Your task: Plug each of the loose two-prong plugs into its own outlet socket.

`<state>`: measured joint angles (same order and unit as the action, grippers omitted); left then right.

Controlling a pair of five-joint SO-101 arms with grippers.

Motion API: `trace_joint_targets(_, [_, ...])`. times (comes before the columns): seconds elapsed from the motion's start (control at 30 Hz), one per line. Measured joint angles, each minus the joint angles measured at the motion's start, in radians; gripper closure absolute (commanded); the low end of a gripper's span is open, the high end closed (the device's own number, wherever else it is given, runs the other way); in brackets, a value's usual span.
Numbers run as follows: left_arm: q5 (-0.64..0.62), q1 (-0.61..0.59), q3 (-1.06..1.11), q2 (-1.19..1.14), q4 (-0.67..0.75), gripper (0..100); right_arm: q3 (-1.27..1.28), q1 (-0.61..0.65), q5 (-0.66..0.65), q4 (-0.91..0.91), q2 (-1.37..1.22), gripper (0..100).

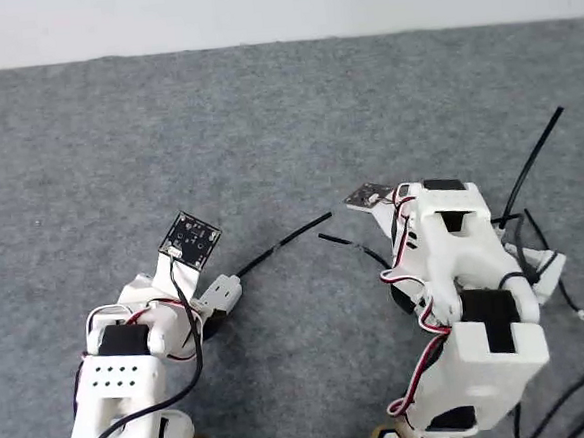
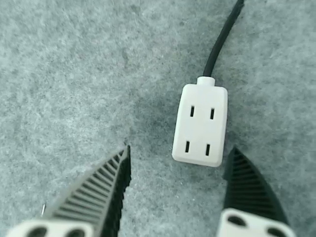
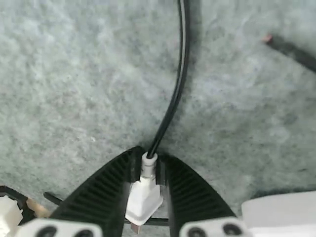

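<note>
On grey felt [image 2: 74,74], left pincer [image 2: 180,147] agape near boxy white socket [image 2: 201,123]; right pincer [image 3: 149,154] tight on plug [image 3: 144,197].

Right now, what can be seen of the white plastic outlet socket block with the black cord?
The white rectangular plastic outlet block lies flat, face up, on the grey felt mat, showing two pairs of empty slots. A black cord leaves one short end. The other end sits between the fingers of the open left gripper.

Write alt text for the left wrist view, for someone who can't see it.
A white outlet socket with two pairs of slots lies face up on grey carpet, its black cord leading away. The open left gripper frames the socket's near end between its fingertips.
</note>
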<state>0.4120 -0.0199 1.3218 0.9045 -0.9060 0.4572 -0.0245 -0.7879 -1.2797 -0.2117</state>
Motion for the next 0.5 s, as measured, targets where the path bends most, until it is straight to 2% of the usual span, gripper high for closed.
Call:
trace_joint_targets(0.2, [-0.044, -0.025, 0.000, 0.000, 0.021, 84, 0.014, 0.011, 0.086, -0.009, 0.158, 99.0])
trace_joint_targets(0.37, [-0.058, -0.040, 0.000, 0.000, 0.021, 84, 0.014, 0.034, 0.158, -0.072, 0.450, 99.0])
trace_joint_targets(0.5, [-0.060, -0.037, 0.000, 0.000, 0.021, 85, 0.014, 0.115, 0.236, -0.104, 0.706, 99.0])
